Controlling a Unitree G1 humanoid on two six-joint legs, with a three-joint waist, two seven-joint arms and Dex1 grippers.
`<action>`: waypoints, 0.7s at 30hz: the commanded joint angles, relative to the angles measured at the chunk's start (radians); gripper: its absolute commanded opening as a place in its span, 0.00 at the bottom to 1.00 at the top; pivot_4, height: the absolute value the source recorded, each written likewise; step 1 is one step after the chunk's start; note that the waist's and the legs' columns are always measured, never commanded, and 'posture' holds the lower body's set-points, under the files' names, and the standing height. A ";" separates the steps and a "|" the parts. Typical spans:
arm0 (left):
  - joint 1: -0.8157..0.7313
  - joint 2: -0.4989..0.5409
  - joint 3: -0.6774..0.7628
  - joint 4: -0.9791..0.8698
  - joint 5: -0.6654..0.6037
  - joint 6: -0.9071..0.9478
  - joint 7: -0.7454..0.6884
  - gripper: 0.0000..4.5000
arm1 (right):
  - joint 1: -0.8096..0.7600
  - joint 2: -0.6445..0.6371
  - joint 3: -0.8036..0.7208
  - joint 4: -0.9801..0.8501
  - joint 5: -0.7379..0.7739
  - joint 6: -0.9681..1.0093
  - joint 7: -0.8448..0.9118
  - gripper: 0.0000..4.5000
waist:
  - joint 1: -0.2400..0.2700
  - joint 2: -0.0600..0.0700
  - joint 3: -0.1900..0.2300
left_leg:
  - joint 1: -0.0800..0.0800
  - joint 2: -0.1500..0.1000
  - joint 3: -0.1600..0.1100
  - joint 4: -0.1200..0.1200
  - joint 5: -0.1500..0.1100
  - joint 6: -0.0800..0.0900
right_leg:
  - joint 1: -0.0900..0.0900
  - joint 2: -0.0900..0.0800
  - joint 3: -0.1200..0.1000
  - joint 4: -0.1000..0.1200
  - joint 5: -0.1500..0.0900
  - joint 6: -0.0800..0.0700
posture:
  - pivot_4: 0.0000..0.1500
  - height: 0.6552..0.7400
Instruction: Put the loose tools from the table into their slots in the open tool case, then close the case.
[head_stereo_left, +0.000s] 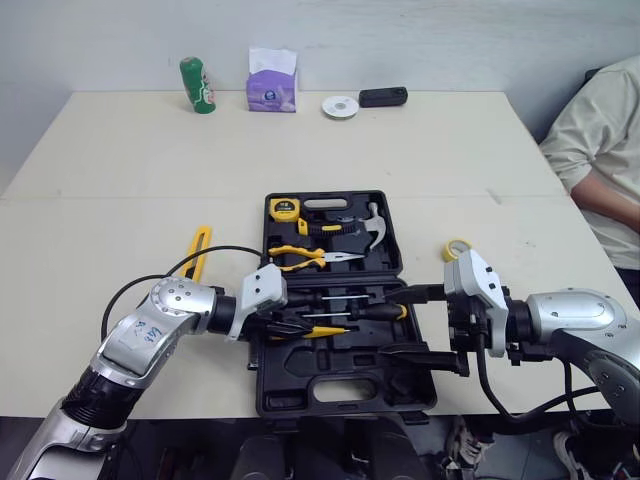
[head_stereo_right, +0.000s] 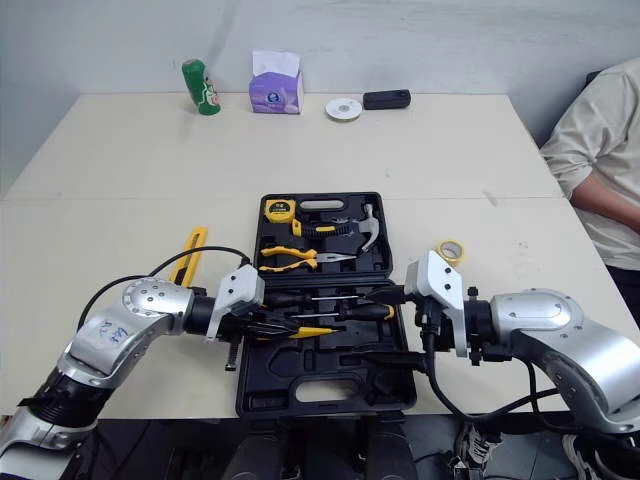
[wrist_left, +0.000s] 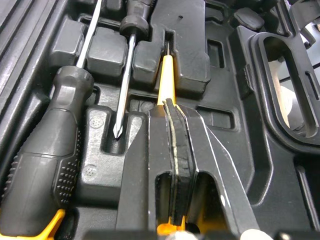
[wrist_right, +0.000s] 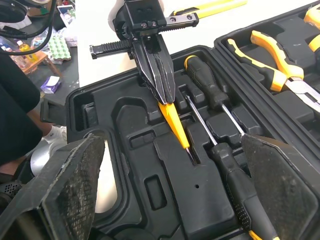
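Left wrist view: screwdriver (wrist_left: 166, 82) in case (wrist_left: 235, 95)

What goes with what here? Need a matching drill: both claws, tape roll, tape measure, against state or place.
1 left claw
2 right claw
3 yellow tape roll
4 tape measure

A in the far left corner of the tool case
B open over the tool case
C on the table, right of the tool case
D shut just above the yellow screwdriver

Pairs: 1-D, 2-B, 3-C, 4-A
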 joint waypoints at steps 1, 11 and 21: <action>0.021 0.022 -0.037 -0.001 0.047 -0.008 -0.001 0.01 | -0.003 0.004 -0.019 -0.029 0.005 -0.025 0.001 1.00 | 0.000 0.000 0.000 | 0.000 0.000 0.000 0.000 0.000 0.000 | 0.000 0.000 0.000 0.000 0.000 0.000 | 1.00 0.86; 0.034 0.025 -0.017 -0.054 -0.016 0.046 -0.027 0.01 | 0.009 0.002 -0.020 -0.033 0.004 -0.032 0.001 1.00 | -0.001 0.000 0.000 | 0.000 0.000 0.000 0.000 0.000 0.000 | 0.000 0.000 0.000 0.000 0.000 0.000 | 1.00 0.86; -0.022 0.020 0.094 -0.098 -0.164 0.201 -0.006 0.01 | 0.012 -0.002 -0.021 -0.028 0.002 -0.034 0.003 1.00 | 0.000 0.000 0.000 | 0.000 0.000 0.000 0.000 0.000 0.000 | 0.000 0.000 0.000 0.000 0.000 0.000 | 1.00 0.86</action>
